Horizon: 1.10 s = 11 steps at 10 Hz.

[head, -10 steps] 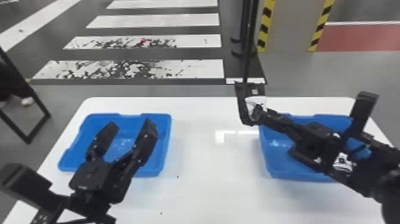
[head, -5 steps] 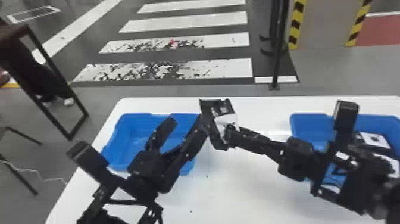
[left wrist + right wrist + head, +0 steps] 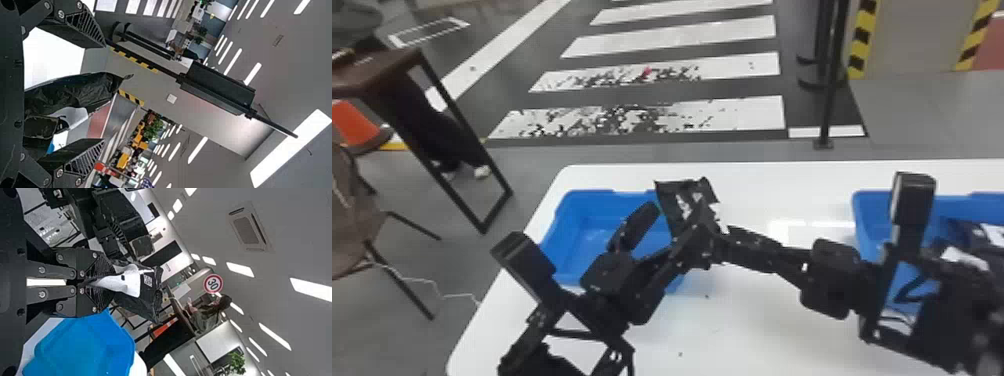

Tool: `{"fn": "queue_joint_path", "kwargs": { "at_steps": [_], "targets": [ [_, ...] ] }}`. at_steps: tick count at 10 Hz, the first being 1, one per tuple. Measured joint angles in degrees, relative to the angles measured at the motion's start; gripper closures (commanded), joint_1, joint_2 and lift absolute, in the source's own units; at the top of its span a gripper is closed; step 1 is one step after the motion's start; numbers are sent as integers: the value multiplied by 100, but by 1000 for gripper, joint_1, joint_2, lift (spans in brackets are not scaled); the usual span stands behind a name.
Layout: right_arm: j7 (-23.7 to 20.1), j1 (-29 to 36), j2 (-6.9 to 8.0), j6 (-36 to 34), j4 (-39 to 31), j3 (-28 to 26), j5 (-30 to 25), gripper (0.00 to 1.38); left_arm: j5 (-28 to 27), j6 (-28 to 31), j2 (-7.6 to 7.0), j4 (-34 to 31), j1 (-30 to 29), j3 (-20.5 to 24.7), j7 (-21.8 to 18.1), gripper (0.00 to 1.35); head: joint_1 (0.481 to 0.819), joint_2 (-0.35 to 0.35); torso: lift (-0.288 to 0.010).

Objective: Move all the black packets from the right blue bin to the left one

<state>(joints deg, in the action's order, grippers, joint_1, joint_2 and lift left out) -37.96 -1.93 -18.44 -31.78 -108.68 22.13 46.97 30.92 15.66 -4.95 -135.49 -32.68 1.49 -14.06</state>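
Observation:
In the head view, my right gripper (image 3: 714, 235) holds a black packet (image 3: 677, 200) up by the right rear part of the left blue bin (image 3: 592, 225). My left gripper (image 3: 659, 227) stands open beside it, over that same bin. The left wrist view has the black packet (image 3: 78, 94) in the gap between the spread fingers of the left gripper (image 3: 103, 93), neither finger closed on it. Seen from the right wrist, the right gripper (image 3: 110, 283) is shut on the white-marked end of the packet (image 3: 137, 303). Dark packets (image 3: 964, 232) lie in the right blue bin (image 3: 869, 210), partly behind the right arm.
Both bins stand on a white table (image 3: 757, 310), with bare tabletop between them. The right arm spans that middle stretch, close to the left arm. The left bin (image 3: 86, 344) is near the right gripper in the right wrist view. A chair (image 3: 352, 220) stands left of the table.
The head view has turned left. My right gripper has travelled left with the packet, from near the right bin to beside the left gripper. The left gripper remains open.

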Motion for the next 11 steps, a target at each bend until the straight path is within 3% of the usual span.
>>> {"fn": "queue_joint_path", "kwargs": {
  "at_steps": [1,2,4,7,8,9,10,11],
  "targets": [
    [5,-20,-8,0,4,82,49,1099,-167,-57,8,0,-10,40,0,512,695,298,-140],
    [8,-31,-10,0,9,138,83,1099,-291,-147,11,0,-20,54,5,924,695,313,-140],
    [9,-27,-11,12,34,163,112,1099,-382,-152,22,-1,-56,61,116,1230,695,321,-140],
    [37,-101,1,173,188,164,140,1053,-484,-160,29,-41,-90,69,156,1214,695,316,-140],
    [69,-147,13,274,285,163,169,777,-503,-248,33,-73,-111,68,209,1213,695,314,-140],
    [73,-159,27,348,367,143,197,341,-523,-332,37,-94,-120,78,313,1213,695,314,-140],
    [72,-109,35,373,413,83,211,75,-708,-359,38,-56,-45,152,523,1214,695,321,-140],
    [73,-18,48,379,439,-19,213,104,-1090,-549,45,270,150,275,713,1213,695,338,-140]
  ]
}}
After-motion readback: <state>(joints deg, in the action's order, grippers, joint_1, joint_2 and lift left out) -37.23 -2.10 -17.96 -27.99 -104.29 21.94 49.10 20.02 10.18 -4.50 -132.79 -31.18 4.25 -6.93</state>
